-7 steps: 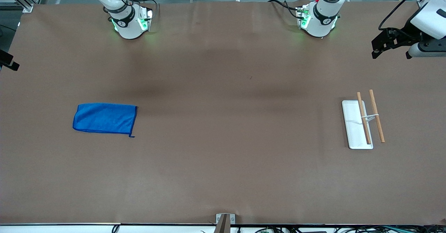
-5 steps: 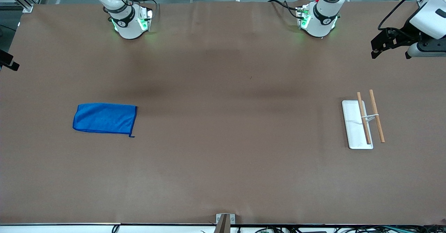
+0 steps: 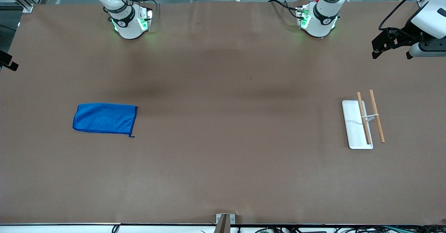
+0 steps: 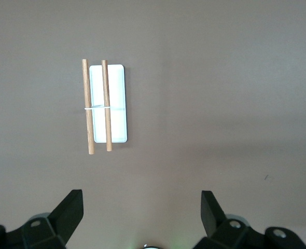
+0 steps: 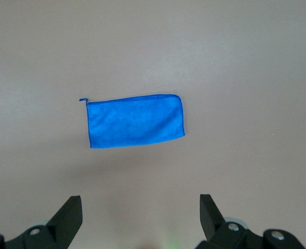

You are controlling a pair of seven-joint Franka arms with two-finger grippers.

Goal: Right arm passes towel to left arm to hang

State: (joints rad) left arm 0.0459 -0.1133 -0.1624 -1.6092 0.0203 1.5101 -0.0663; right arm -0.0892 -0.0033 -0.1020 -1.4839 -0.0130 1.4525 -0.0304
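The blue towel (image 3: pixel 104 118) lies flat on the brown table toward the right arm's end, its thread loop at one corner. It also shows in the right wrist view (image 5: pixel 136 120), well below my right gripper (image 5: pixel 140 207), which is open and empty. In the front view only a black part of the right gripper (image 3: pixel 7 61) shows, at the picture's edge. My left gripper (image 3: pixel 376 51) is up over the table's edge at the left arm's end. It is open and empty in the left wrist view (image 4: pixel 141 205).
A white tray (image 3: pixel 352 121) bearing two wooden rods (image 3: pixel 377 116) stands toward the left arm's end and also shows in the left wrist view (image 4: pixel 117 93). The arm bases (image 3: pixel 129 22) (image 3: pixel 318 18) glow green at the table's back edge.
Nothing. Both grippers stay in place. The towel and the tray with rods have not moved.
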